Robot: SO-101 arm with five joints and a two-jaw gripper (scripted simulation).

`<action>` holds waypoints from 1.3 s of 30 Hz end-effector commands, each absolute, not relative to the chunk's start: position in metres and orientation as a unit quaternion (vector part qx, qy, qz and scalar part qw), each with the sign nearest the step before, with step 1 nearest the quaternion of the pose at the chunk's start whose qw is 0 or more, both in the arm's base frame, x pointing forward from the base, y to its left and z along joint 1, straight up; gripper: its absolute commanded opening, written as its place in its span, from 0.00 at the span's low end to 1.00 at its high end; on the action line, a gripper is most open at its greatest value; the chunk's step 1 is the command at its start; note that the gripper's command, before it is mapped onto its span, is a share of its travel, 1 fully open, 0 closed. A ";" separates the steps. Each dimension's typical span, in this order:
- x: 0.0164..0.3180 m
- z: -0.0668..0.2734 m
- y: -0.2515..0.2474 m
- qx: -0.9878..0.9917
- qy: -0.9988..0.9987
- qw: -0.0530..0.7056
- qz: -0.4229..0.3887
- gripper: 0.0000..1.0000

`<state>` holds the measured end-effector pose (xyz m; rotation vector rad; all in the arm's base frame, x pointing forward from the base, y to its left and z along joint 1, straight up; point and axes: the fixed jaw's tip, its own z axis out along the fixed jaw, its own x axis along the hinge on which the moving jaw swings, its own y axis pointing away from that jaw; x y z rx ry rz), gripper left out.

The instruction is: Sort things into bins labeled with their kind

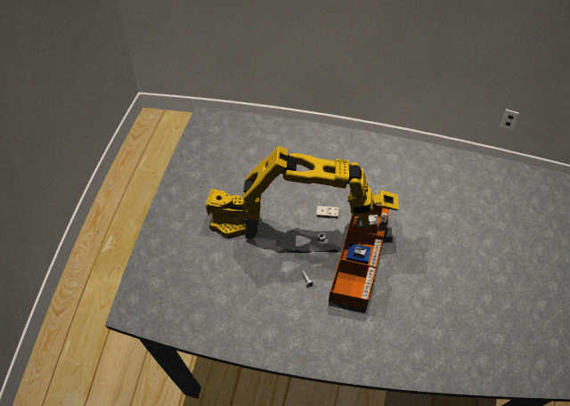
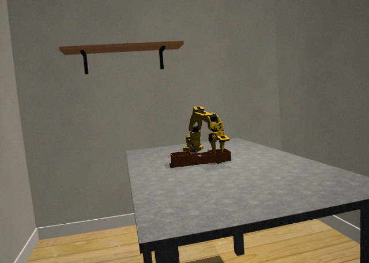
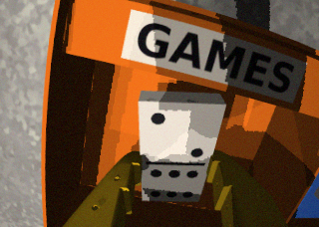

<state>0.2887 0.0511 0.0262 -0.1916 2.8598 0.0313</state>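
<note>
My gripper [image 1: 369, 222] [image 2: 218, 150] [image 3: 174, 179] is shut on a white domino [image 3: 166, 132], with its fingertips low over the GAMES bin [image 3: 95, 28]. The domino stands out beyond the fingers, inside the bin's outline in the wrist view. A second white domino [image 1: 327, 211] lies on the table. A grey nut [image 1: 321, 237] and a grey bolt [image 1: 306, 278] lie on the table left of the bins. A blue thing [image 1: 352, 253] with a white and black top lies in the middle bin. The BATTERIES bin [image 1: 349, 286] looks empty. The middle label is too small to read surely.
The orange bins [image 2: 181, 160] stand in a joined row on the grey table [image 1: 451, 300], with upright walls and dividers. A dark shadow [image 3: 251, 13] shows behind the GAMES label. The arm arches over the table beside the second domino.
</note>
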 end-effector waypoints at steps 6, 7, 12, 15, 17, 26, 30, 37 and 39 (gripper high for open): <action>0.295 0.040 0.054 -0.065 0.983 0.169 0.015 0.07; 0.295 0.040 0.054 -0.065 0.983 0.169 0.015 0.09; 0.295 0.040 0.054 -0.065 0.983 0.169 0.015 0.13; 0.295 0.040 0.054 -0.065 0.983 0.169 0.015 0.17; 0.295 0.040 0.054 -0.065 0.983 0.169 0.015 0.19; 0.295 0.040 0.054 -0.065 0.983 0.169 0.015 0.23; 0.295 0.040 0.054 -0.065 0.983 0.169 0.015 0.23; 0.294 0.048 0.053 -0.065 0.983 0.169 0.015 0.23; 0.293 0.053 0.053 -0.065 0.983 0.169 0.015 0.23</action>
